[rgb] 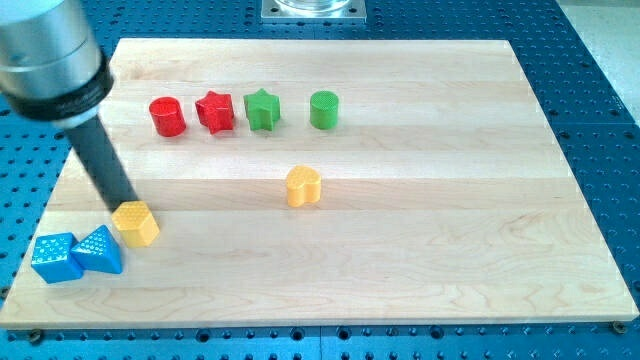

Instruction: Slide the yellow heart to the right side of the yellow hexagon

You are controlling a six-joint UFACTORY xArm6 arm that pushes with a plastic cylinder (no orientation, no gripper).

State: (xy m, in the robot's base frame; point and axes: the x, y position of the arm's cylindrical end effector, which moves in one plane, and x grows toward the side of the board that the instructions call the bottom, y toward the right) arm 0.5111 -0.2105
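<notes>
The yellow heart [302, 186] lies near the middle of the wooden board [420, 240]. The yellow hexagon [136, 223] lies at the view's lower left, well to the left of the heart. My dark rod comes down from the view's upper left and my tip [125, 207] sits at the hexagon's upper left edge, touching it or nearly so. The tip is far to the left of the heart.
A blue triangular block [99, 250] and a blue cube [55, 258] sit just left of the hexagon, near the board's lower left corner. Along the top stand a red cylinder [167, 116], a red star [215, 111], a green star [262, 109] and a green cylinder [324, 109].
</notes>
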